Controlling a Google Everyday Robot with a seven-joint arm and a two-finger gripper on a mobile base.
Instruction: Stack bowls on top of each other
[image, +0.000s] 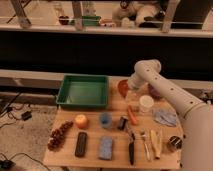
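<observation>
The glossy orange-red bowl (122, 88) sits on the wooden table (92, 135), just right of the green tray. The dark purple bowl (154, 91) sits further right at the back edge, partly hidden behind my arm. My gripper (132, 96) hangs from the white arm's wrist, right beside the orange-red bowl's right rim and between the two bowls. It is low over the table. I cannot tell whether it touches the bowl.
A green tray (84, 91) stands at the back left. A white round container (146, 103) is just right of the gripper. In front lie a carrot (132, 116), a blue cup (105, 120), an orange (81, 121), grapes (59, 135), a sponge (105, 147) and a knife (131, 150).
</observation>
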